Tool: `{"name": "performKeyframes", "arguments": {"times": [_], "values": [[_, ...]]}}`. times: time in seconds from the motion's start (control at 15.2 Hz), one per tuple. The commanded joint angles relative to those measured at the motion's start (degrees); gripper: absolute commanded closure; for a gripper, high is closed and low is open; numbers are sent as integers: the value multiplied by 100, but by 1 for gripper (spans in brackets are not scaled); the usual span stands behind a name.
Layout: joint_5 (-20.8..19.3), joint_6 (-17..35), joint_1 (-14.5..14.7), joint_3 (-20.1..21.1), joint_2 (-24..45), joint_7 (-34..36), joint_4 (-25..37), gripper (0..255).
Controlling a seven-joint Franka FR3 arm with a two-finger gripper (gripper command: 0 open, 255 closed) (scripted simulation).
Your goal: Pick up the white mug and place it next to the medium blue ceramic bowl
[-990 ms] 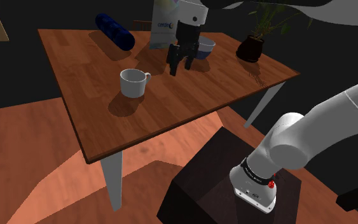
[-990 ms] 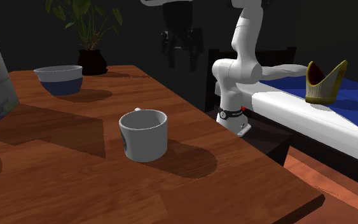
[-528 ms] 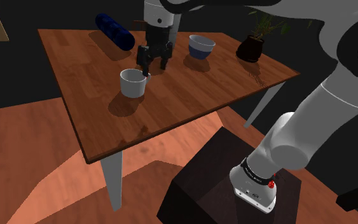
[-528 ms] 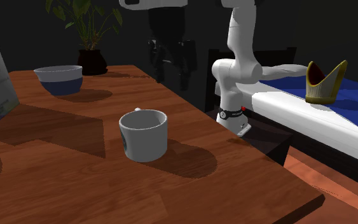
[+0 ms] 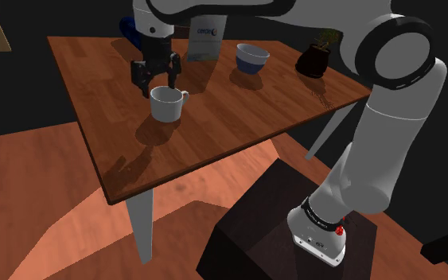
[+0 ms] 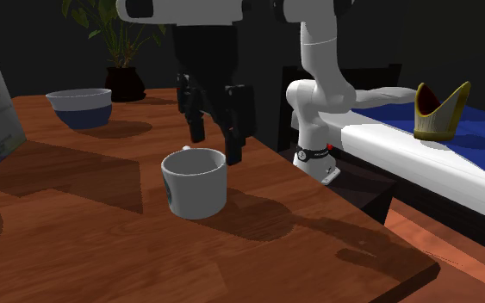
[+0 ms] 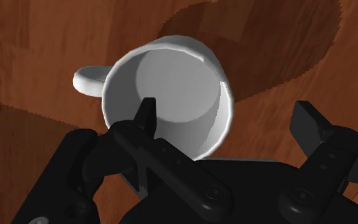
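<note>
Shifted over from the blue bowl (image 5: pixel 251 58) side, black gripper (image 5: pixel 157 86) now poised just above white mug (image 5: pixel 166 104), jaws spread, grasping nothing. Mug upright on wooden table (image 5: pixel 214 127), well apart from bowl. Grasp, lift and placing all yet undone.

Mug (image 5: pixel 167 104) on table (image 5: pixel 230 111), toward shoulder view's left. Jaws apart, just above mug: one finger over opening, other outside wall. Bowl (image 5: pixel 251 58) on table, well apart toward right, near far edge. Carton (image 5: pixel 204 41) behind, between mug and bowl. Potted plant (image 5: pixel 317 56) right of bowl. Stand (image 5: pixel 270 223) before table.
</note>
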Motion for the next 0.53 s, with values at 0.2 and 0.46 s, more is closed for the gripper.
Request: {"name": "performKeyframes", "arguments": {"times": [0.2,0.46], "values": [[-124,158,85,-6,333,101,158,0],[-131,511,63,-15,331,112,-198,0]]}}
